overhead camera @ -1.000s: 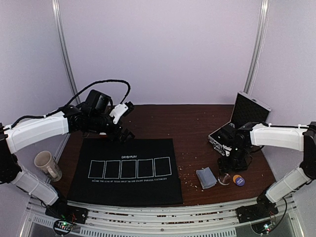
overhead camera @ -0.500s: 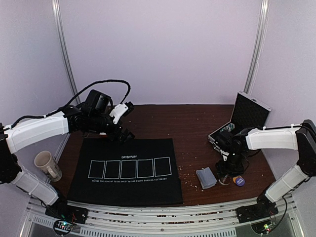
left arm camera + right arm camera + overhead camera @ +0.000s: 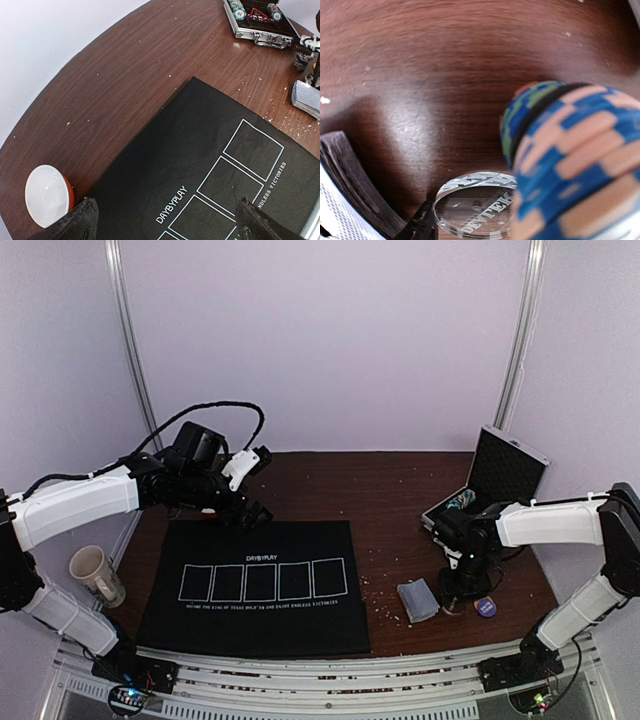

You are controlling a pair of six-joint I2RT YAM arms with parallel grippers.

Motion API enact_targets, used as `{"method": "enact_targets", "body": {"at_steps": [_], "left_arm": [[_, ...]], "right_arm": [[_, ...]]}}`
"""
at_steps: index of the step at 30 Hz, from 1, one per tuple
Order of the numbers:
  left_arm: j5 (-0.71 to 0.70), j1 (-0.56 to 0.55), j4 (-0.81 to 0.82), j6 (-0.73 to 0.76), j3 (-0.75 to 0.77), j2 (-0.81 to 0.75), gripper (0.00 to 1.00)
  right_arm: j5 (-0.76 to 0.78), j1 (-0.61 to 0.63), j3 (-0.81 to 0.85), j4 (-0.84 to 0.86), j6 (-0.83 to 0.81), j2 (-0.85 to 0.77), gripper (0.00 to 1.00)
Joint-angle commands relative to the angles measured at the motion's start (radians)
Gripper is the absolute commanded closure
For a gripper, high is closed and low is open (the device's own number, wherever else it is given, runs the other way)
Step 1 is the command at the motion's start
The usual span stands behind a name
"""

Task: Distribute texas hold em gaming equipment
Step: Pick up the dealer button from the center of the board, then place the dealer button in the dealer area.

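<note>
My right gripper [image 3: 462, 590] is down at the table right of the mat, around a small clear round disc [image 3: 475, 205]. Its left fingertip [image 3: 422, 225] touches the disc's edge. The other finger is hidden behind a blue-and-orange stack of poker chips [image 3: 575, 165] standing right beside the disc. A grey-blue deck of cards [image 3: 417, 600] lies just left of the gripper, its edge showing in the right wrist view [image 3: 345, 195]. One purple-blue chip [image 3: 486, 607] lies to the right. My left gripper [image 3: 167, 227] is open and empty above the mat's back left part.
A black mat [image 3: 260, 585] with a row of white card boxes lies in the middle. An open metal case [image 3: 480, 490] with more chips stands at the back right. A red-and-white bowl [image 3: 47, 195] sits behind the mat's left corner, and a beige mug [image 3: 95, 575] stands at the far left.
My right gripper has swung left and lowered from beside the case onto the clear disc next to the cards. The left arm has not moved.
</note>
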Motion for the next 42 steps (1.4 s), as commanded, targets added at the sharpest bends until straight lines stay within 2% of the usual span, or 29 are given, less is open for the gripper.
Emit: {"method": "enact_targets", "body": {"at_steps": [1, 6, 13, 17, 20, 23, 27, 30, 37, 42], "left_arm": [[0.009, -0.003, 0.036, 0.013, -0.004, -0.012, 0.02], [0.024, -0.002, 0.036, 0.012, 0.004, -0.004, 0.02], [0.052, -0.003, 0.036, 0.005, 0.017, 0.003, 0.02], [0.046, -0.003, 0.037, -0.002, 0.019, -0.001, 0.02], [0.006, -0.001, 0.038, -0.024, 0.023, -0.002, 0.02], [-0.062, 0.005, 0.039, -0.059, 0.028, 0.001, 0.02], [-0.101, 0.058, 0.039, -0.122, 0.025, -0.009, 0.02], [-0.1, 0.114, 0.051, -0.161, -0.009, -0.041, 0.02], [-0.025, 0.256, 0.095, -0.239, -0.116, -0.112, 0.02], [-0.01, 0.268, 0.094, -0.237, -0.138, -0.127, 0.02]], "right_arm": [[0.02, 0.012, -0.024, -0.045, 0.01, 0.016, 0.57], [0.017, 0.023, 0.023, -0.106, 0.012, -0.019, 0.66], [0.003, 0.067, 0.126, -0.235, 0.006, -0.094, 0.7], [-0.059, 0.126, 0.222, -0.285, -0.012, -0.147, 0.73], [-0.119, 0.198, 0.325, -0.264, -0.015, -0.173, 0.74], [-0.171, 0.273, 0.42, -0.134, -0.005, -0.154, 0.75], [-0.161, 0.388, 0.545, 0.025, -0.04, -0.012, 0.74], [-0.127, 0.43, 0.669, 0.066, -0.096, 0.141, 0.75], [0.097, 0.455, 1.045, -0.031, -0.183, 0.53, 0.75], [0.271, 0.426, 1.363, -0.118, -0.208, 0.796, 0.73]]}}
